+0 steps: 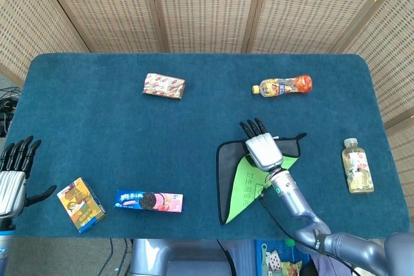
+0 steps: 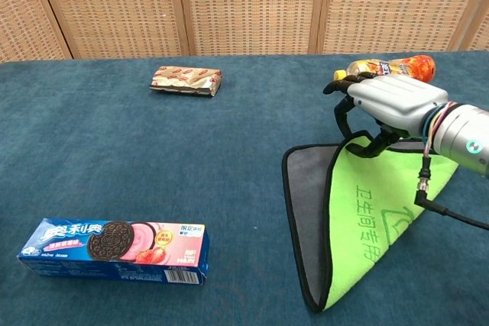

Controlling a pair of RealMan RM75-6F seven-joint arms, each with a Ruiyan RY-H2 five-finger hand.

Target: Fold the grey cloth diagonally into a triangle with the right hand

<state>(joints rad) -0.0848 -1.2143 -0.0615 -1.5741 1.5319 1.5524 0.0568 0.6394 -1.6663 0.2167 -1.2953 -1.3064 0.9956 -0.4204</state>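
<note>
The grey cloth (image 1: 226, 176) (image 2: 306, 204) lies on the table's near right, with its green underside (image 1: 248, 185) (image 2: 367, 219) folded over as a triangle flap. My right hand (image 1: 262, 150) (image 2: 390, 104) is over the cloth's far edge. It holds the flap's lifted corner (image 2: 357, 144) between thumb and curled fingers. A strip of grey still shows along the cloth's left side. My left hand (image 1: 14, 172) hovers at the table's left edge with its fingers spread, holding nothing.
A snack packet (image 1: 163, 86) (image 2: 186, 80) lies at the far centre-left. An orange drink bottle (image 1: 283, 86) (image 2: 390, 66) lies just beyond the right hand. A yellow bottle (image 1: 357, 166) lies at the right, with a cookie box (image 1: 149, 201) (image 2: 114, 251) and small carton (image 1: 80, 205) near left.
</note>
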